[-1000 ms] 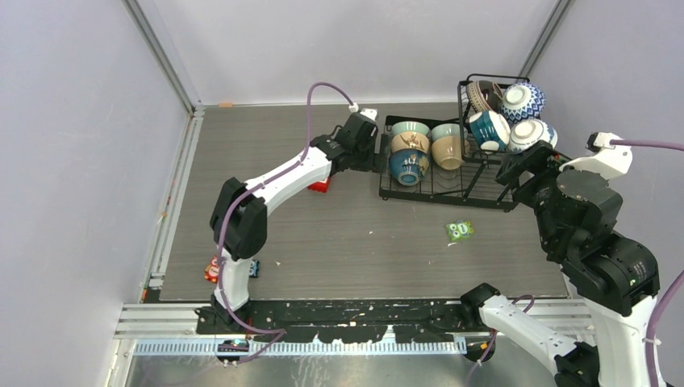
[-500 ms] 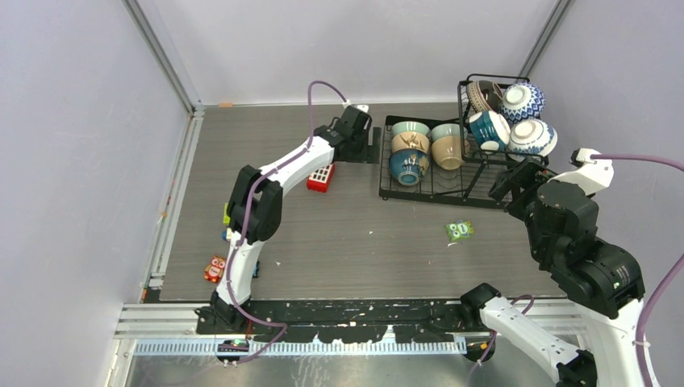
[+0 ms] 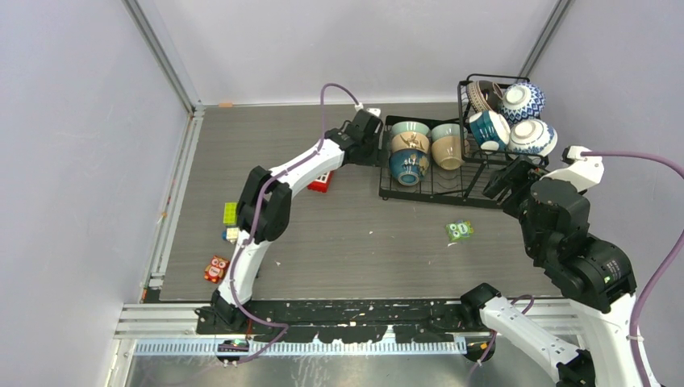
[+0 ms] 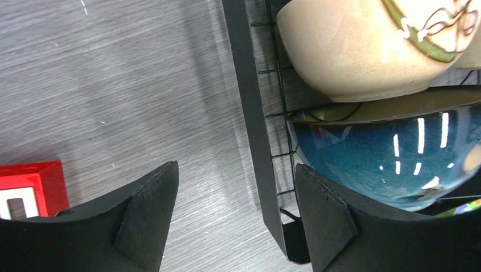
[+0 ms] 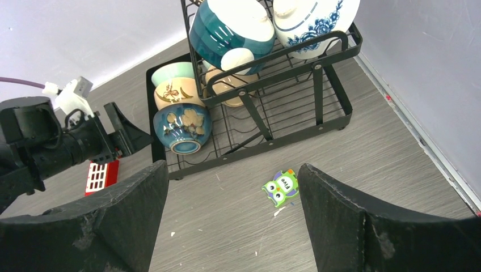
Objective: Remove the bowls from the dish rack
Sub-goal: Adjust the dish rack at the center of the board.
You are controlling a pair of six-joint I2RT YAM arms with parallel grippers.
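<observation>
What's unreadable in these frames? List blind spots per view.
- Left wrist: the dark blue bowl runs off the right edge and behind the left gripper; contact cannot be told.
- Left wrist: the red block is cut by the left edge.
- Right wrist: the top bowls in the dish rack are cut by the top edge.
- Top view: the small toys beside the left arm are too small to identify.

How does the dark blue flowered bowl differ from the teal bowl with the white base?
The dark blue bowl sits in the dish rack's low tray, the teal bowl in its raised basket. The dark blue bowl bears cream flowers; the teal bowl has a large white spot. Both are tipped on edge.
</observation>
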